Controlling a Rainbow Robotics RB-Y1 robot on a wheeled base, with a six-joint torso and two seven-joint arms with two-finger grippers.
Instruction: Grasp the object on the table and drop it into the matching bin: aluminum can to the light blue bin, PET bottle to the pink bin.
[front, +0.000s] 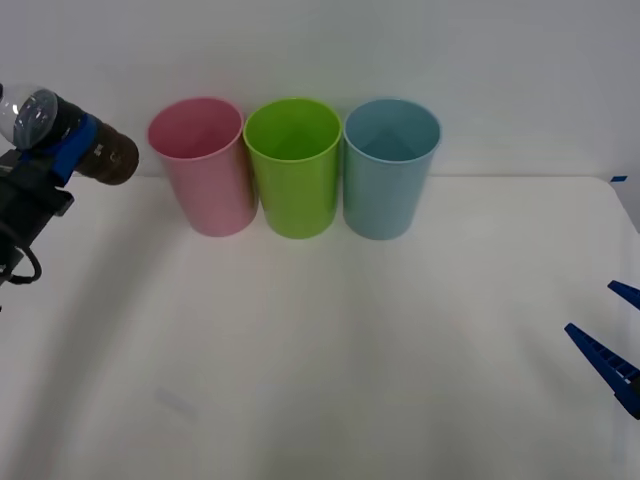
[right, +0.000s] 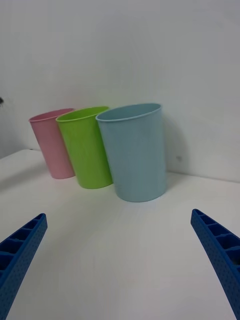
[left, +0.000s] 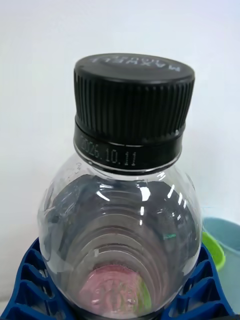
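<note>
White table (front: 330, 370) open in front, pink bin (front: 203, 165), green cup (front: 293, 165), light blue bin (front: 389, 165) apparently touching along back.

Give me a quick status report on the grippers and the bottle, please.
Left gripper shut on PET bottle, raised left of pink bin. Right gripper open, idle over table. Nothing blocking.
</note>
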